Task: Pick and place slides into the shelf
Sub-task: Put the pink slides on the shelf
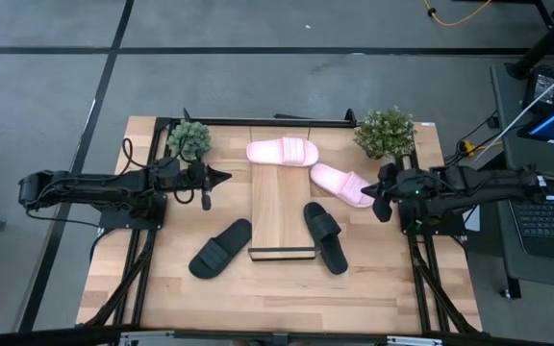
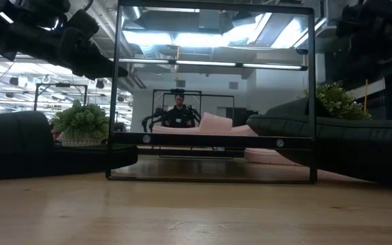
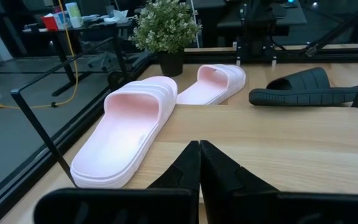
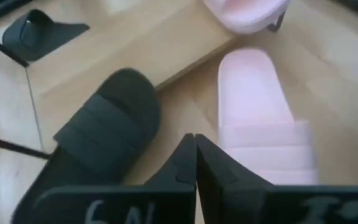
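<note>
Left tool [image 1: 221, 176] closed and empty left of the shelf [image 1: 282, 216], right tool [image 1: 377, 197] closed and empty over a pink slide [image 1: 342, 184], second pink slide [image 1: 283, 151] across the shelf's far end, black slides [image 1: 220, 248] [image 1: 326, 236] flanking its near end, low view largely blocked by dark shapes.

Two slides [image 1: 283, 150] are pale pink, two [image 1: 221, 249] black — the shelf [image 1: 282, 211] light wood with a dark front lip.
</note>
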Controlling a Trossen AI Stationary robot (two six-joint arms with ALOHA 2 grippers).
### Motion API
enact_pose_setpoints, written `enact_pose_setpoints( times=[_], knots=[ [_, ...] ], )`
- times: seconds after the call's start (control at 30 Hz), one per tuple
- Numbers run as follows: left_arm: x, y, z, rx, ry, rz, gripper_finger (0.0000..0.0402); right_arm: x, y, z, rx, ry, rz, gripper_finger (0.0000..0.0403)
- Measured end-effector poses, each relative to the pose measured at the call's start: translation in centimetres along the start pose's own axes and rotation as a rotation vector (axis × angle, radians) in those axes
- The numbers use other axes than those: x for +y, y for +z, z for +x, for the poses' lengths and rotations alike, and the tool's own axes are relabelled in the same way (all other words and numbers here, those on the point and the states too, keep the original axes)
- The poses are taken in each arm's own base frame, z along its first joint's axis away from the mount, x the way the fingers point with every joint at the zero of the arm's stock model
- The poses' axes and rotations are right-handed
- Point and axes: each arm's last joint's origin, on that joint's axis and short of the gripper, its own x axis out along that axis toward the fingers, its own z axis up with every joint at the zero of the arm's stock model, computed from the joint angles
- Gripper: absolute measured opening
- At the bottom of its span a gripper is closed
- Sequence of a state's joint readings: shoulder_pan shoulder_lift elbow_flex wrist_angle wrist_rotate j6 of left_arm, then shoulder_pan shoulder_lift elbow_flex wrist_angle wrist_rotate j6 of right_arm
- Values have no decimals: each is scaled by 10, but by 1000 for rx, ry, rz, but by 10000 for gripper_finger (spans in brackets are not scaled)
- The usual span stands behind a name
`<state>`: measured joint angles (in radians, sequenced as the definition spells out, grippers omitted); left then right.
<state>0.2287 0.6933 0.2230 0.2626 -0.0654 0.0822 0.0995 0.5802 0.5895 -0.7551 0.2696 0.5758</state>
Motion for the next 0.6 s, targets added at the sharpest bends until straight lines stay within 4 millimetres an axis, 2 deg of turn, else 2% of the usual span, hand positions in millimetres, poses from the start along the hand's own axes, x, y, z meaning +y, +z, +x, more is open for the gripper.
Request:
enact_pose_setpoints(
  times=[0.1,0.27,0.4,0.6],
  knots=[
    [0,0,0,0,0,7,0,5,-3,3,72,-31,55,0],
    [0,-1,0,8,-1,10,0,10,-22,17,194,-150,159,0],
    [0,-1,0,10,-1,10,0,16,-30,28,173,-147,193,0],
    [0,-2,0,16,-2,27,0,21,-29,31,102,-129,298,8]
  ],
)
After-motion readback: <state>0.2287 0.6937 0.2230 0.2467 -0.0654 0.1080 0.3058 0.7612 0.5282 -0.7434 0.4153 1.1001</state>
